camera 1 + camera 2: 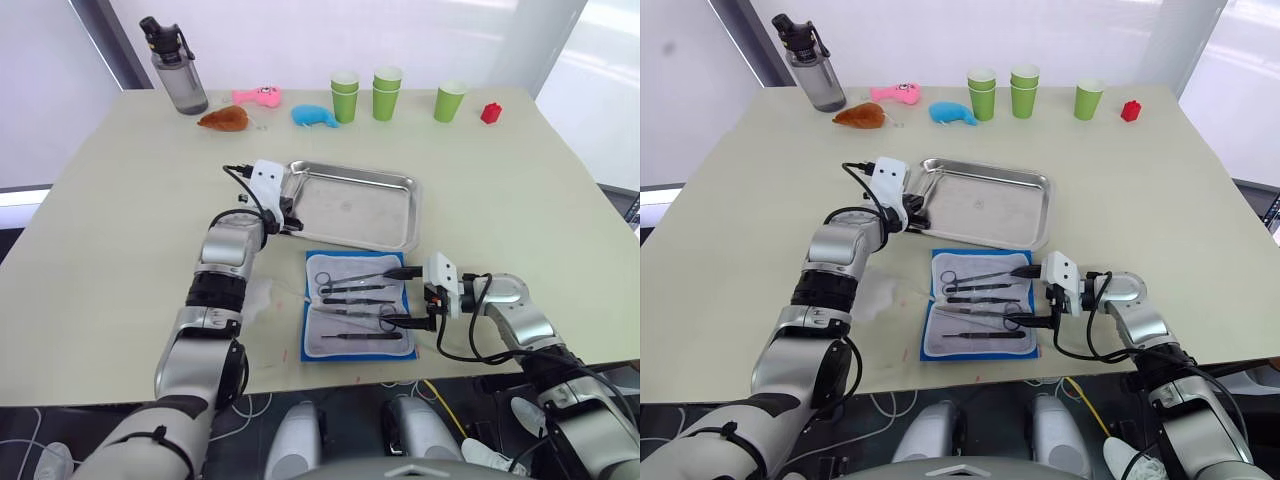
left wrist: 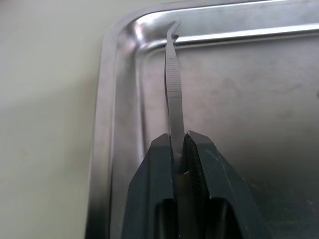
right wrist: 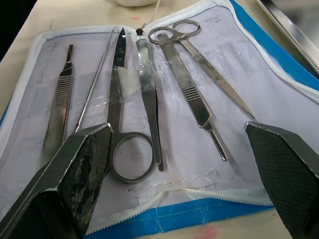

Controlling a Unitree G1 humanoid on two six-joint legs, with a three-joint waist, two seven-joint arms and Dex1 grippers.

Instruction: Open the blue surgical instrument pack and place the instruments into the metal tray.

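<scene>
Your left pincer [image 2: 179, 149] pinches tweezers [image 2: 173, 84] over the tray [image 1: 395, 235] corner, ready to drop. Your right pincer [image 3: 179, 164] is spread above the pack [image 1: 312, 345], ready for the next instrument.

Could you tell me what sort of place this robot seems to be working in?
Probably a robotics test bench rather than a clinic: a plain table holds the metal tray and the open blue surgical instrument pack, alongside green paper cups, small toys and a water bottle.
</scene>
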